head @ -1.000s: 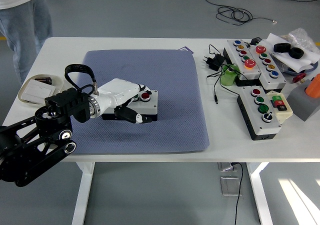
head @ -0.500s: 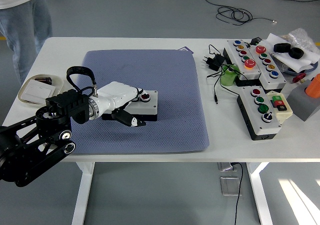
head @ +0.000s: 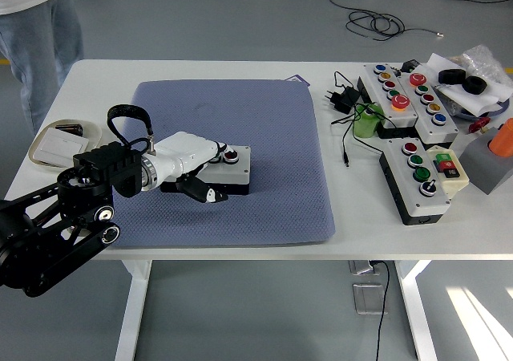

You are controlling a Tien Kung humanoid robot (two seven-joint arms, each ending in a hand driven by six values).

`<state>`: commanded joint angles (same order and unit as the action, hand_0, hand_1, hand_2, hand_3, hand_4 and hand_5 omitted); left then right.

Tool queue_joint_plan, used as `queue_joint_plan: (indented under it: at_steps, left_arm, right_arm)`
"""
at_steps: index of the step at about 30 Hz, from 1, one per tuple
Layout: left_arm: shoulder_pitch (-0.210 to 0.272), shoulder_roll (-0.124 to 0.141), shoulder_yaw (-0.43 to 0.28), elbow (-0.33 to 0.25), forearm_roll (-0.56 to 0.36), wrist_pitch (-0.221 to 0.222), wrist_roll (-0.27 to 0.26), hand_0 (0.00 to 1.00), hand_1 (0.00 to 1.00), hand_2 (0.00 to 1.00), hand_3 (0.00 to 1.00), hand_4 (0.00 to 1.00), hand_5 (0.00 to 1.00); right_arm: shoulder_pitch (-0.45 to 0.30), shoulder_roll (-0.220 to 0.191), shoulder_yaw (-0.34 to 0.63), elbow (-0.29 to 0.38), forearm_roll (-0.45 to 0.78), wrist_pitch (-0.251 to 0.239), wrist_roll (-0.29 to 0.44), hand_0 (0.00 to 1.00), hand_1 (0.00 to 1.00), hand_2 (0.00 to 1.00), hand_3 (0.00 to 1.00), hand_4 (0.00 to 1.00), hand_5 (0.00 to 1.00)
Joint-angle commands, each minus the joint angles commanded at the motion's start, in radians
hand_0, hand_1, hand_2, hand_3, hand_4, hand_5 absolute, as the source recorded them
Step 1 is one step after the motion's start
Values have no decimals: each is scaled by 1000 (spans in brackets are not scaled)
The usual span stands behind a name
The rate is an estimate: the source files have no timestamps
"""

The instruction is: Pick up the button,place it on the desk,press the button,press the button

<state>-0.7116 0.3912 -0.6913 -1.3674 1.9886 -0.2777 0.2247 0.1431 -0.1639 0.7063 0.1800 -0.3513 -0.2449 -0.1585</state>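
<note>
A small button box (head: 232,172) with a grey top, black sides and a dark red button (head: 232,155) lies on the blue mat (head: 264,120). My left hand (head: 202,168), white with black fingertips, lies over the box's left part. Its fingers (head: 215,151) rest on the top and its thumb (head: 202,192) runs along the front side, so it is closed around the box. The left half of the box is hidden under the hand. The black left arm (head: 72,208) comes in from the lower left.
An oval tray (head: 48,160) sits at the table's left edge. Four button panels (head: 401,92) (head: 417,180), a green roll (head: 369,122), a black adapter (head: 345,98) with cables and a grey box (head: 485,168) crowd the right. A person (head: 40,32) stands at the far left.
My left hand has slid back to the left along the box, uncovering more of its top. The thumb has moved left. The box has shifted slightly left.
</note>
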Motion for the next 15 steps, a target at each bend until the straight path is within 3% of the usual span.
queue_joint_plan:
  at_steps: [6,15]
  left_arm:
    - [6,5,-17,-14,5,25,-6,2,8,104,834,812,475]
    - [15,14,-70,-68,-4,24,-11,2,10,105,836,800,461]
  right_arm:
    - [1,0,-1,0,3,0,2,787,797,817,751,412,479]
    - [1,1,1,0,0,0,-1,787,797,817,751,412,479]
